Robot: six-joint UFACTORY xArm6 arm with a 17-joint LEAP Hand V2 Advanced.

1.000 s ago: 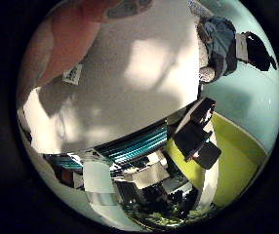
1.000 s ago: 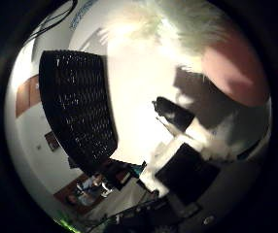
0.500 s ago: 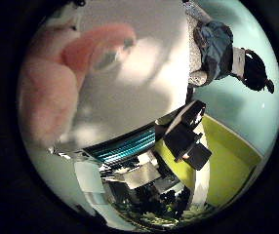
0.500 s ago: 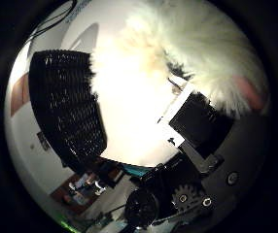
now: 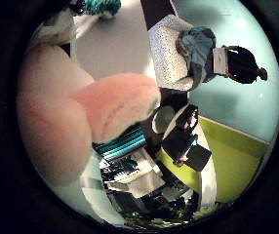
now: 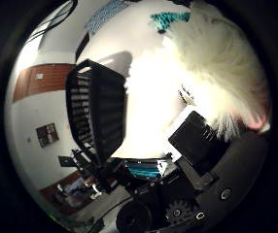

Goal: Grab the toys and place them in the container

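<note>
A plush toy with a pink body (image 5: 71, 107) and white fur (image 6: 217, 58) fills much of both palm views, close against the palm. My hand (image 6: 192, 146) shows black and white fingers curled beside the fur, holding the toy above the white table (image 6: 149, 87). The room's furniture shows in the little finger side view (image 5: 183, 141) under the pink body. A black slatted container (image 6: 98, 107) stands on the table, away from the hand. A small teal toy (image 6: 168, 17) lies on the table beyond the plush.
A pale patterned object (image 5: 169, 49) lies at the table's far side. A yellow-green surface (image 5: 227, 146) lies beyond the table edge. The arm's body and gears (image 6: 168, 209) fill one edge of the thumb side view.
The plush has come closer to the palm and fills more of both views. The fingers have closed in beside it. The table and container look further off, so the camera has moved.
</note>
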